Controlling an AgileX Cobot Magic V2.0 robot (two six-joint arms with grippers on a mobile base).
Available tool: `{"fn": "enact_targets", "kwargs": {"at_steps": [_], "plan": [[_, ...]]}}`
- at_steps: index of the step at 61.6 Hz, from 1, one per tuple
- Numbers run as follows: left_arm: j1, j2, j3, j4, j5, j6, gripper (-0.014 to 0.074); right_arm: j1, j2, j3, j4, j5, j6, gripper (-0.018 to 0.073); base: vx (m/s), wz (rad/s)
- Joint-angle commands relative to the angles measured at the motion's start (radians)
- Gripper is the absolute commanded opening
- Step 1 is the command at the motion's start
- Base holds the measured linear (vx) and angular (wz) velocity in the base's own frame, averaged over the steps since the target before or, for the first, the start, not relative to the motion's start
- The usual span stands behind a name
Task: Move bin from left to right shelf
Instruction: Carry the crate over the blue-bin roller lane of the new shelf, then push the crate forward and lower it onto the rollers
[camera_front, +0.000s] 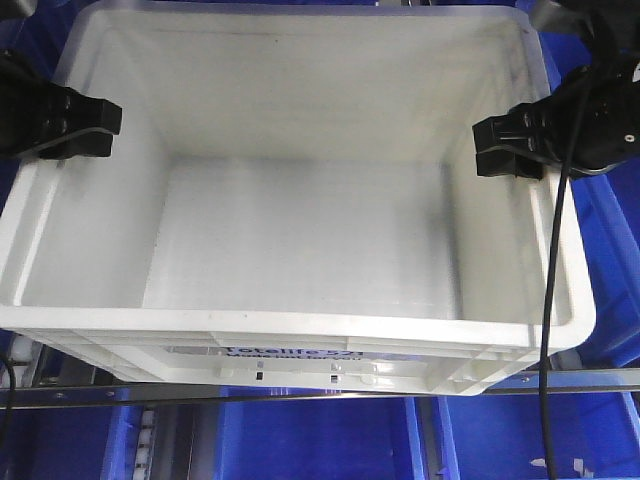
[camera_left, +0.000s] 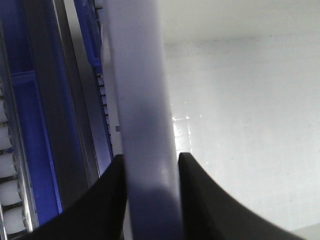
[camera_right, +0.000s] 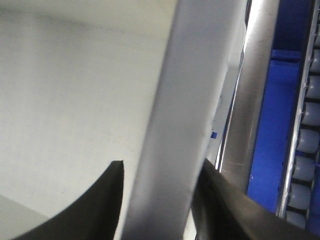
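Both pincers (camera_front: 97, 126) (camera_front: 497, 148) tight on bin (camera_front: 300, 332) rim

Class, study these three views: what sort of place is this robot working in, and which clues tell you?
Probably a warehouse or stockroom with roller-fed shelving: blue plastic bins crowd around the white tote, a metal shelf rail runs along its front, and roller tracks show in both wrist views.

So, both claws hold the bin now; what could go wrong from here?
The left claw and right claw pinch the bin only by its thin rim, so it may slip or tilt if they move unevenly.
The cable hangs across the right rim and may snag.
Blue bins sit close; the bin may bump them.
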Motion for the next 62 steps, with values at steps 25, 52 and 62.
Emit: {"fn": "enact_targets", "kwargs": {"at_steps": [25, 52, 62], "plan": [[-0.004, -0.045, -0.036, -0.026, -0.086, 0.043, -0.0008, -0.009, -0.037, -0.035, -0.017, -0.081, -0.011, -0.0004, 0.00, 0.00], [-0.004, -0.044, -0.035, -0.026, -0.071, 0.038, -0.0008, -0.009, -0.034, -0.035, -0.002, -0.180, -0.012, -0.0004, 0.00, 0.00], [-0.004, -0.037, -0.035, -0.026, -0.071, 0.038, -0.0008, -0.009, -0.015, -0.035, 0.000, -0.261, -0.015, -0.0004, 0.00, 0.00]]}}
